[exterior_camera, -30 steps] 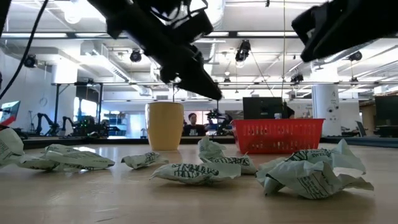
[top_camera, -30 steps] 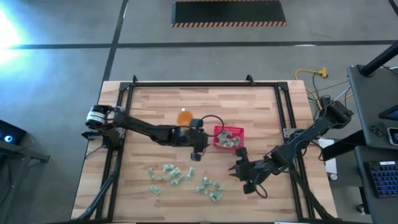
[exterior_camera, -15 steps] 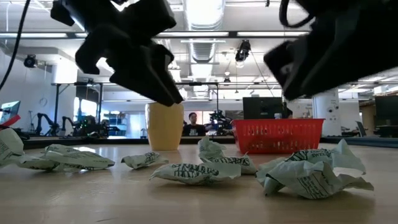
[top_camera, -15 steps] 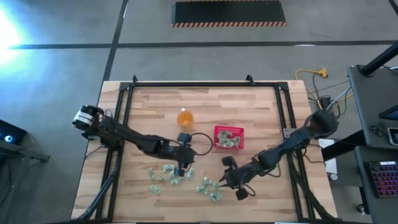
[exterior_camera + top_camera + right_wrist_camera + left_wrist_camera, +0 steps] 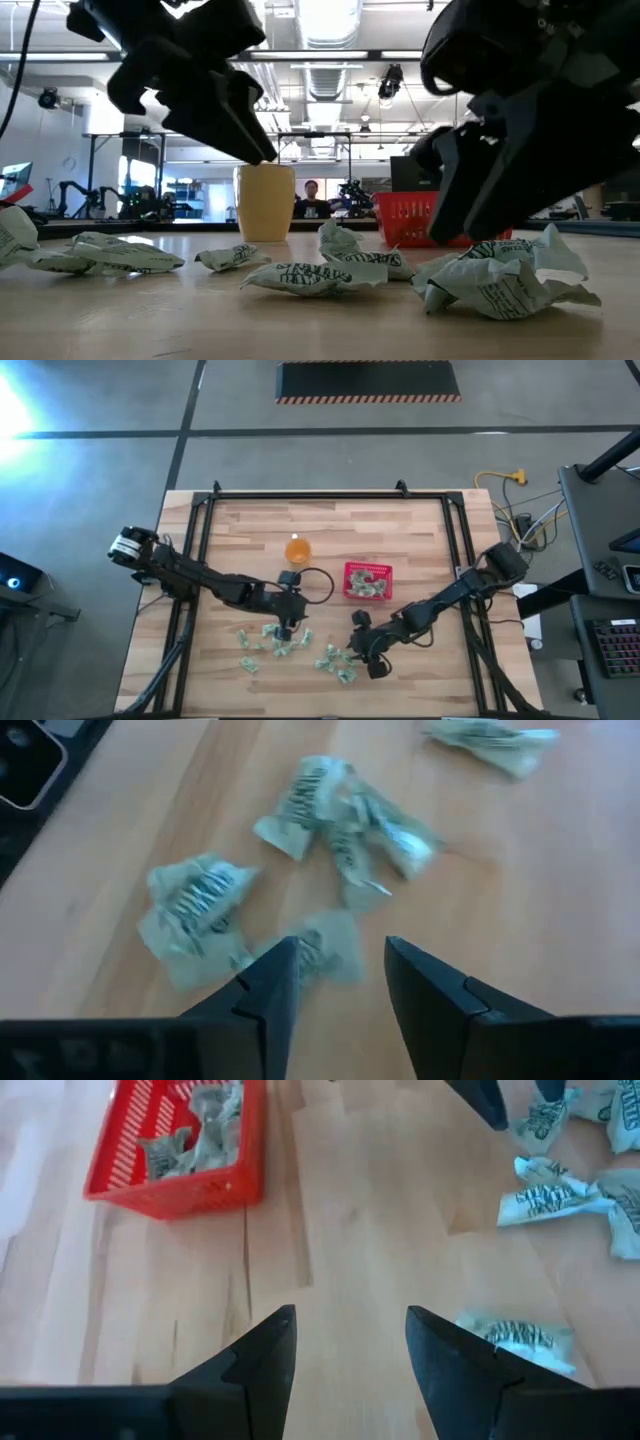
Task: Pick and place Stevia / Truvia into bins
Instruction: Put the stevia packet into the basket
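Note:
Crumpled green-and-white Stevia / Truvia packets lie loose on the wooden table in two clusters, one (image 5: 272, 640) near the front middle and one (image 5: 337, 662) to its right. More packets lie in the red basket (image 5: 368, 581). My left gripper (image 5: 284, 628) hangs open over the left cluster, nothing between its fingers (image 5: 270, 1342). My right gripper (image 5: 340, 952) is open and low over the right cluster. One packet (image 5: 325, 942) lies just ahead of its fingertips, partly between them. I see no touch.
A translucent orange cup (image 5: 297, 548) stands to the left of the basket. A black metal frame (image 5: 300, 497) runs round the table's far and side edges. Bare wood lies between the basket and the packet clusters (image 5: 330, 1210).
My left gripper has gone from beside the basket toward the near left, ending over the left packet cluster. My right gripper has sunk and moved toward the table's left, down to the right cluster. The packets lie as before.

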Tool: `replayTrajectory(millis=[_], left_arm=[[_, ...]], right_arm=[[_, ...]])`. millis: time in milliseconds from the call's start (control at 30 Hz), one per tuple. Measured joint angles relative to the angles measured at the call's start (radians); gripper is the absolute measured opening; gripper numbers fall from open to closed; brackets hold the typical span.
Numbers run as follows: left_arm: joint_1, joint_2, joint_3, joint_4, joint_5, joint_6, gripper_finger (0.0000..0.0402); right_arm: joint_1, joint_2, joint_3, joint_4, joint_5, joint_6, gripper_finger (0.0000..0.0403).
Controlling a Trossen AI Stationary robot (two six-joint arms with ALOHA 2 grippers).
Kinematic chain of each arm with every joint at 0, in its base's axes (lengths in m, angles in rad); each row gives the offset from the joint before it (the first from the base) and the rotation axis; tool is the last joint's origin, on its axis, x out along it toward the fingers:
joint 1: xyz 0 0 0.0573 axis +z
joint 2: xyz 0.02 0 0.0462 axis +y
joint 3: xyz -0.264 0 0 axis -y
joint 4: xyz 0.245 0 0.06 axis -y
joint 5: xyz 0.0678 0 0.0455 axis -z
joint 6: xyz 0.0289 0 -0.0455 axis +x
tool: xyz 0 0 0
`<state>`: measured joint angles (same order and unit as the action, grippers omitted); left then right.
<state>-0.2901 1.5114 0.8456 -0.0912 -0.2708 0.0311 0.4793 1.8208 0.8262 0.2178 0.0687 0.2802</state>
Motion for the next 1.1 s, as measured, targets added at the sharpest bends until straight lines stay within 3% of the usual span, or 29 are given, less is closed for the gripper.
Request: replayTrajectory(millis=[233,500,833,1100], left_arm=[[0.0,-0.01,-0.009,0.018,-0.003,-0.001,0.0173],[0.0,-0.009,-0.014,0.014,-0.004,-0.002,0.0173],[0.0,-0.008,-0.018,0.014,-0.004,-0.001,0.0173],[0.0,-0.008,-0.019,0.014,-0.004,-0.001,0.0173]], right_arm=[[-0.003,0.006,0.0,-0.009,-0.026,-0.002,0.0174],[-0.008,0.025,0.002,-0.006,-0.022,0.005,0.0174],[-0.016,0.044,0.003,0.002,-0.022,0.005,0.0149],[-0.016,0.044,0.003,0.001,-0.024,-0.039,0.01]])
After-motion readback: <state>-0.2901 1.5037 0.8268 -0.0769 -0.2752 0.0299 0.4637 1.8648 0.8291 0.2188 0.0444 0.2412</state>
